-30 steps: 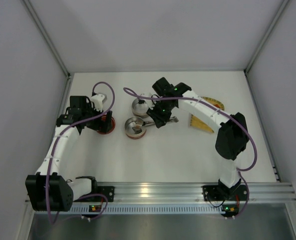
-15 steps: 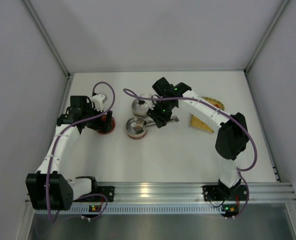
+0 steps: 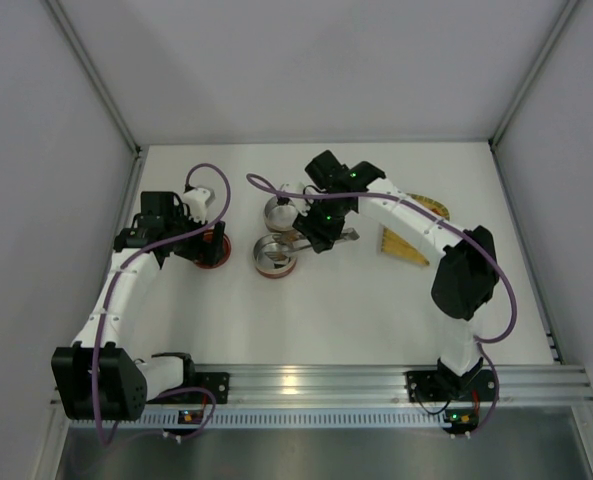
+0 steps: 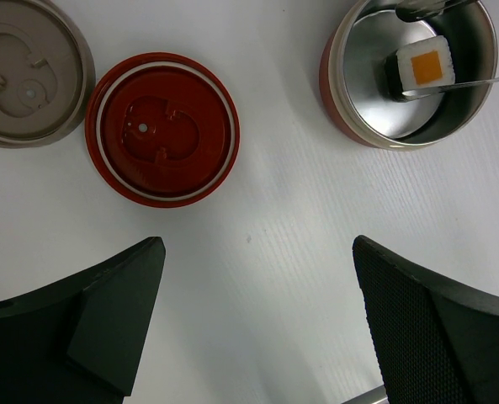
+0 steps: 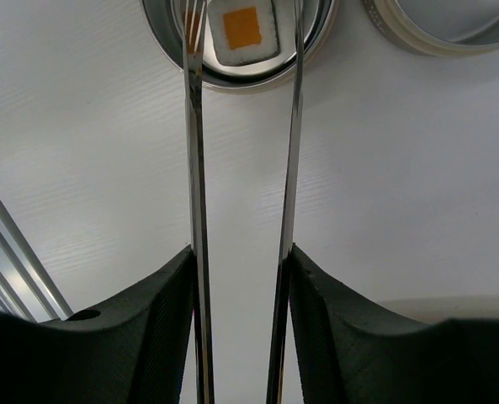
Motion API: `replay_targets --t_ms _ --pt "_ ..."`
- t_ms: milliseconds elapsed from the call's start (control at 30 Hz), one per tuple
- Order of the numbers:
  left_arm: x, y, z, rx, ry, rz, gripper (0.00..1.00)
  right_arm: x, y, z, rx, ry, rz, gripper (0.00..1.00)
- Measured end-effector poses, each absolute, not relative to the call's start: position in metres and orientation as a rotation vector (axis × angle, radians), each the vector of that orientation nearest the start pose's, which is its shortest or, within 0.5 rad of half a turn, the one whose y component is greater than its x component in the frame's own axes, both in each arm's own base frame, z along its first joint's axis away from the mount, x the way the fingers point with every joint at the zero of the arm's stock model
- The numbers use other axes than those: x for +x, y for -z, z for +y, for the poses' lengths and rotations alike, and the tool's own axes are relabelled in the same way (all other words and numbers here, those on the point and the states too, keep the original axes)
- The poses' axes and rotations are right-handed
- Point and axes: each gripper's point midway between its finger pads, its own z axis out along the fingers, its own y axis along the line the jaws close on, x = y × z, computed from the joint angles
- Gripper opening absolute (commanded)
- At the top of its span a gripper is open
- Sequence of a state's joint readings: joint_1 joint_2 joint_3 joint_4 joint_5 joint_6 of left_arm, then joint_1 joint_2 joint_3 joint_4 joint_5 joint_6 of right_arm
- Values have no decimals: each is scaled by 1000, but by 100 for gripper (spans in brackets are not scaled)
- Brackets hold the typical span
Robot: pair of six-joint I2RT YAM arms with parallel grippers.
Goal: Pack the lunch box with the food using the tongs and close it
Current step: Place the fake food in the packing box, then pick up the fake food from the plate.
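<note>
The lunch box [image 3: 273, 252] is a round steel bowl with a red outside, whose rim [image 4: 333, 84] and rim [image 5: 257, 82] appear in both wrist views. One piece of food [image 5: 244, 29], a white block with an orange top, lies on its floor, and the food [image 4: 425, 67] also shows from the left wrist. My right gripper [image 5: 241, 278] [image 3: 321, 235] is shut on the tongs [image 5: 195, 168], a finger against each thin arm. The spread tong tips flank the piece inside the bowl. My left gripper [image 4: 257, 311] [image 3: 191, 238] hangs open over bare table beside a red lid [image 4: 166, 129].
A tan lid [image 4: 26, 74] lies left of the red one. A second steel bowl [image 3: 281, 212] [image 5: 438, 25] stands just behind the lunch box. The yellow woven tray [image 3: 416, 235] lies to the right, partly under my right arm. An aluminium rail [image 3: 306, 385] runs along the near edge.
My right gripper has edged slightly toward the far side above the lunch box. The left arm has stayed still.
</note>
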State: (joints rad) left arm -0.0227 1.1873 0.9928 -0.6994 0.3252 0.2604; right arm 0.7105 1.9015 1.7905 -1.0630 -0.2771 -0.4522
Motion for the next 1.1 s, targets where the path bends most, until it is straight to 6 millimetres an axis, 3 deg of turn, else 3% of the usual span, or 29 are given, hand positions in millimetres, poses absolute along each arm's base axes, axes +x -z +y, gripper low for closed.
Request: replay_targets --t_ms 233,367,433,567,667,900,1000,1100 --pt "293 -155 -53 480 294 2375 98 297 -164 297 -1545 -482 2240 38" --pt "293 -155 -53 481 300 2375 98 299 -188 289 -1454 -549 2228 38" --pt "293 -155 -54 483 305 2374 98 307 -204 276 -1379 -558 2219 37" --pt "292 -155 -56 487 316 2371 98 326 -235 230 -1213 -510 2207 37" --pt "292 -155 -57 489 323 2370 98 330 -243 182 -1083 -456 2238 37" --pt "292 -158 -58 492 331 2365 98 333 -223 71 -853 -251 2379 36" --pt "293 -159 -58 492 334 2363 98 327 -211 38 -808 -149 2436 36" --pt "293 -159 -59 493 337 2362 98 314 -202 24 -827 -72 2459 37"
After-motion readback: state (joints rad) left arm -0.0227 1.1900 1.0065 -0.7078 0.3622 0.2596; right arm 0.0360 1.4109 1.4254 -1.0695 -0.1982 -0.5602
